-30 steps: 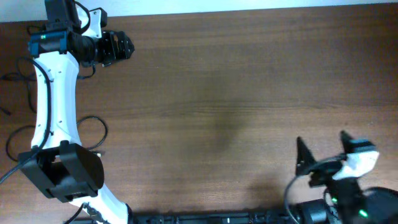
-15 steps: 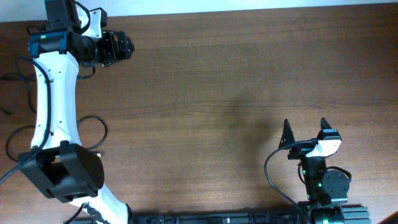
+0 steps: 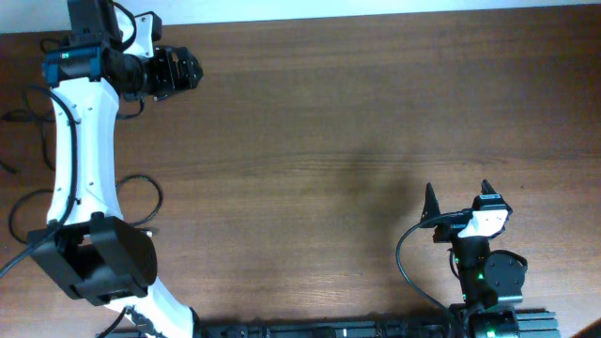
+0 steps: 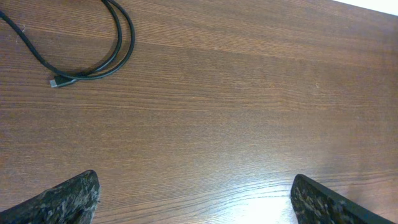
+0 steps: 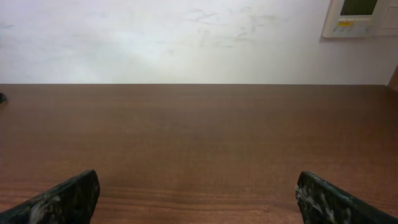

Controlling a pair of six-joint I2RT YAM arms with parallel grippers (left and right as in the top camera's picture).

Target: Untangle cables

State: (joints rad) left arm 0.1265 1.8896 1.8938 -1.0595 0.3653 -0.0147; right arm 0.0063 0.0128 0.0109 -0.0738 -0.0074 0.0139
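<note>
In the overhead view, thin black cables lie at the table's left edge, partly hidden by my left arm. One loop curves out right of the arm, and another cord curls at the far left. My left gripper is at the far left corner, open and empty. In the left wrist view, a doubled black cable with a small plug end lies well beyond the open fingers. My right gripper is open and empty near the front right, with only bare wood between its fingers.
The brown wooden table fills the overhead view. A white wall with a small wall panel stands beyond the table's far edge. The right arm's base sits at the front edge.
My right arm has swung left and away from the front right corner, and its open gripper now sits further over the table. My left arm and the cables have not moved.
</note>
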